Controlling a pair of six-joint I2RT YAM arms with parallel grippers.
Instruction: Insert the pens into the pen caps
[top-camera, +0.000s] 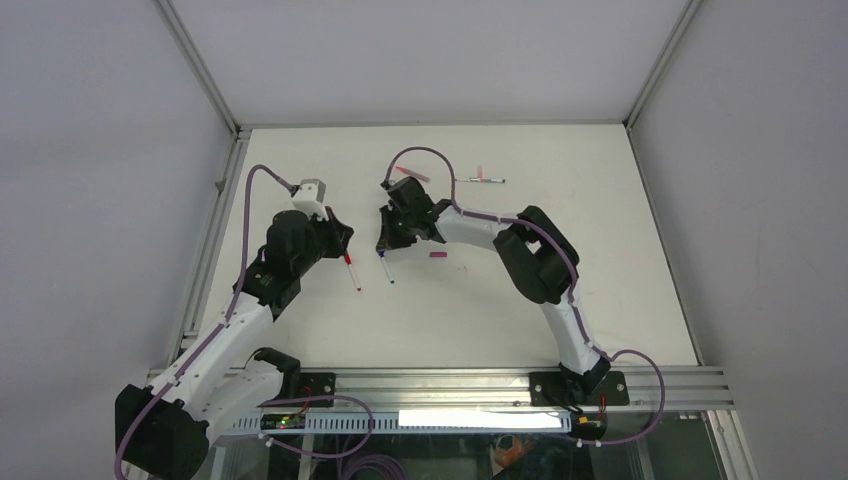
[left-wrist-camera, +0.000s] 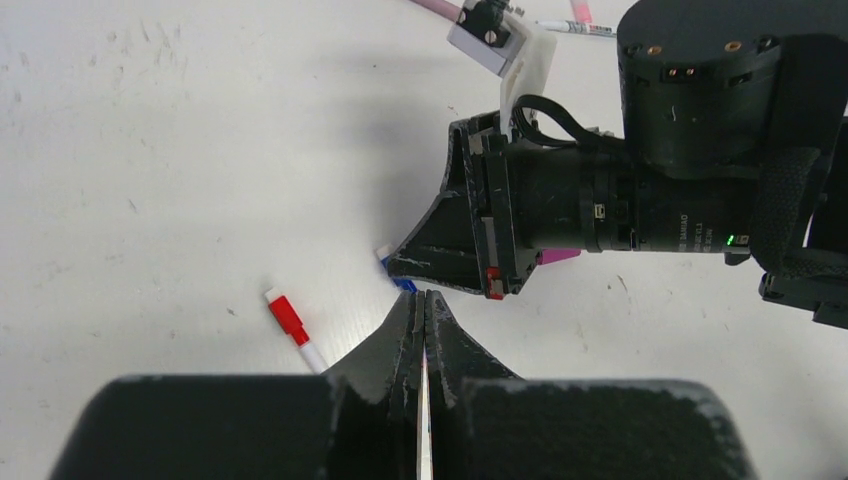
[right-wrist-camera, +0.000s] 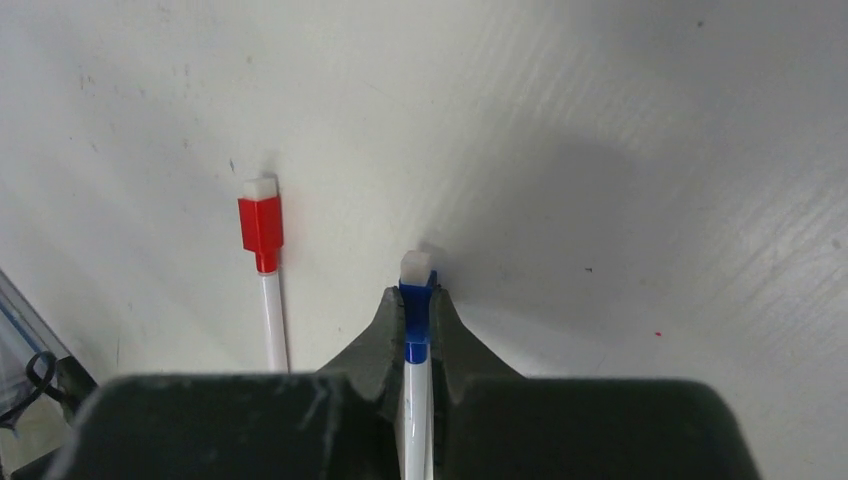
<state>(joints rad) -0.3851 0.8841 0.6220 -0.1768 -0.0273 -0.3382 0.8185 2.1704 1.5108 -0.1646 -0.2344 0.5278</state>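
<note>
Under wrist camera, right claw (right-wrist-camera: 414, 298) pinching blue pen (right-wrist-camera: 416, 345), grip unseen overhead

Red-tipped pen (right-wrist-camera: 263, 262) just beside blue-tipped pen (right-wrist-camera: 416, 312)

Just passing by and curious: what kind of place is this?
Most likely a robot test booth in a lab: a left arm and a right arm bolted to a metal rail at a white table, grey walls around, a blue pen held by the right arm.

The left end effector (left-wrist-camera: 424, 297) was closed beside a red-ended pen (left-wrist-camera: 290, 323), facing the right end effector (left-wrist-camera: 398, 268) gripping a blue pen (left-wrist-camera: 404, 285).
</note>
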